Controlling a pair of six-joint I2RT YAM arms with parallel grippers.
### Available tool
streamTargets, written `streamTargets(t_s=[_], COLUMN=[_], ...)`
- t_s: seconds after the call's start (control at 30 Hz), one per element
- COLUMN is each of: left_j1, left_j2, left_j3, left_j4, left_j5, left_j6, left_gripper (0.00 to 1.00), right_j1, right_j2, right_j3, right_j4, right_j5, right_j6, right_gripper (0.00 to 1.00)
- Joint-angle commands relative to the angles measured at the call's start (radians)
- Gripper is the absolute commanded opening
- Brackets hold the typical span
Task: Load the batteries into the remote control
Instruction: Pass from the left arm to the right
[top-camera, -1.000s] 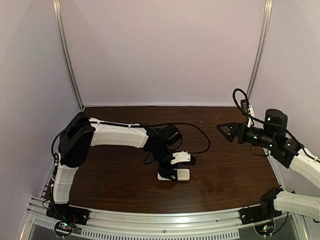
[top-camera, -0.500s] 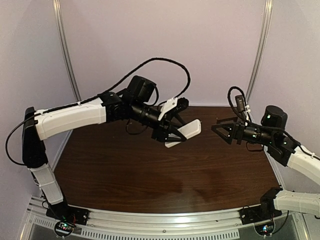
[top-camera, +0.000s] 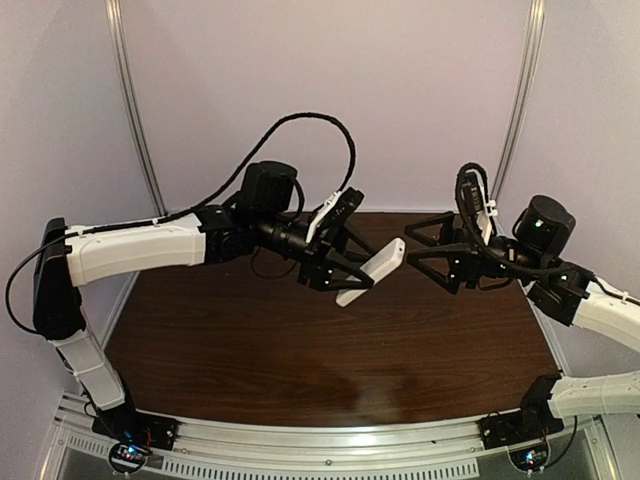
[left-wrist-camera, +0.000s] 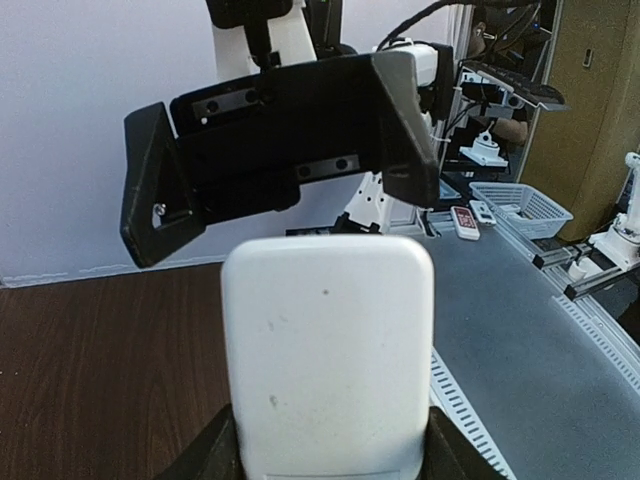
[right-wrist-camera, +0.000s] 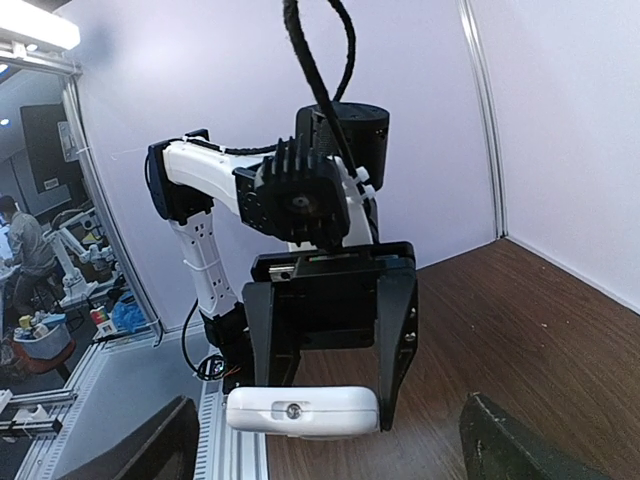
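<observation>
Remote (top-camera: 375, 268) held aloft at the centre of the top view, above the table (top-camera: 250, 350). Its lower-left end is clamped between the 2 fingers of the left gripper (top-camera: 342, 270), and its free upper-right end lies at the mouth of the right gripper (top-camera: 412, 243), whose fingers are spread wide and grasp nothing. Hold on 1 end only is the likely weak point: should the right fingers close off-centre, or the left ones release too soon, the remote could twist out and drop to the table.
</observation>
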Motion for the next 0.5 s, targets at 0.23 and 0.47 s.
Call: streamTargets(t_s=[0.23,0.47], left_j1=[0.006,0.007], left_j2=[-0.033,-0.033], left_j3=[-0.06,-0.086], left_j4=[0.283,0.349], left_j5=[0.085,0.061], left_j6=[-0.169,-0.205], left_gripper=[0.31,0.3], right_j1=[0.114,0.147], right_j2=[0.103,0.111], right_j3=[0.108,0.115], right_j4=[-0.025,-0.039], right_j5=[0.067,0.125], right_j6=[-0.092,-0.105], right_gripper=[0.8,0.66])
